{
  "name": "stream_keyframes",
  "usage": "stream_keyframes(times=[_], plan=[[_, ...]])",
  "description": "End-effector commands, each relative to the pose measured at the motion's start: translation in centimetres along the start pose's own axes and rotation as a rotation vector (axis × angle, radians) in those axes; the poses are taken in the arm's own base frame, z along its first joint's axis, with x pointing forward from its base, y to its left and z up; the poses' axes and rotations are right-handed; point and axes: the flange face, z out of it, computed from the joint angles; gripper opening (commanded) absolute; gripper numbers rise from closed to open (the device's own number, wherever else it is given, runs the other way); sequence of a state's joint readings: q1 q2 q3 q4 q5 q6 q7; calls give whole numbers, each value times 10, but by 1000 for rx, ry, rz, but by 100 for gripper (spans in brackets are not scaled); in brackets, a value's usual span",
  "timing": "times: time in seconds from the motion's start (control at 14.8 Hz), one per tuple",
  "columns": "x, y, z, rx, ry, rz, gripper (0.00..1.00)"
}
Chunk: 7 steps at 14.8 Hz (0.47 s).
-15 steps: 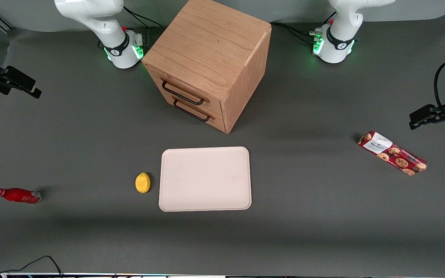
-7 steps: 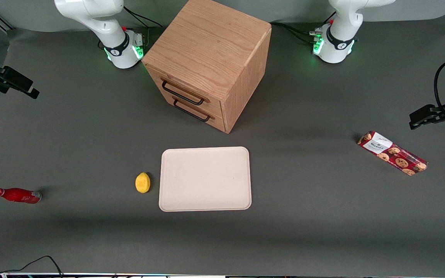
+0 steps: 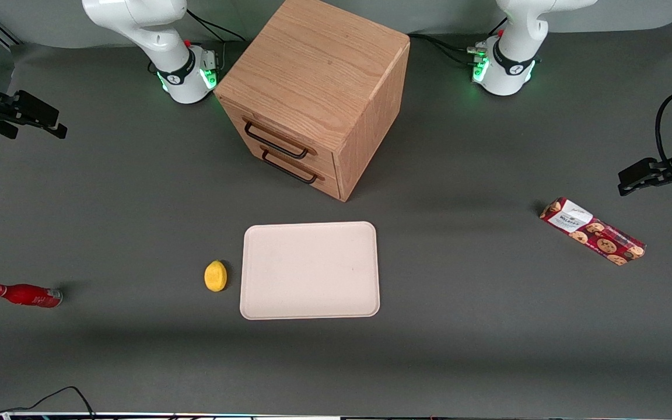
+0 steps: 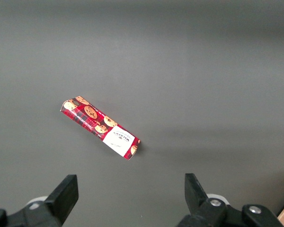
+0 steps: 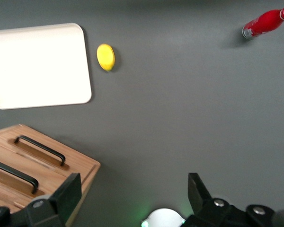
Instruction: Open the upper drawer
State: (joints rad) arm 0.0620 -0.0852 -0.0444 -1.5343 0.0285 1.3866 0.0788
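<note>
Hovering high at the working arm's end, the gripper (image 3: 50, 125) — jaws spread (holding nothing) — sits well apart from the upper drawer (image 3: 280, 139).

Front view: mounted high, facing the two arm bases, angled steeply down; takes in the whole bench (image 3: 137, 192) from a distance, cabinet (image 3: 318, 76) at centre.

Right wrist view: carried on the working arm, held high above the bench at that arm's end, facing straight down past its own end effector (image 5: 132, 198), whose fingers stand spread. Shares with the front view the tray (image 5: 38, 64), lemon (image 5: 105, 56), red bottle (image 5: 266, 22) and cabinet front.

Left wrist view: on the parked arm, facing down, closer to the bench. Shares with the front view the biscuit packet (image 4: 100, 128) and a corner of the cabinet.
</note>
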Motion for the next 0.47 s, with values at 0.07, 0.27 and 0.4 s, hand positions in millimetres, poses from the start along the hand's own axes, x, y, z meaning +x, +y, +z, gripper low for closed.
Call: stream_keyframes(times=[0.07,0.27,0.4], plan=[[-4,-16,0,-72,-19,-60,100],[-4,-16,1,-72,-20,-63,100],[-4,-16,0,-72,-19,-62,100]])
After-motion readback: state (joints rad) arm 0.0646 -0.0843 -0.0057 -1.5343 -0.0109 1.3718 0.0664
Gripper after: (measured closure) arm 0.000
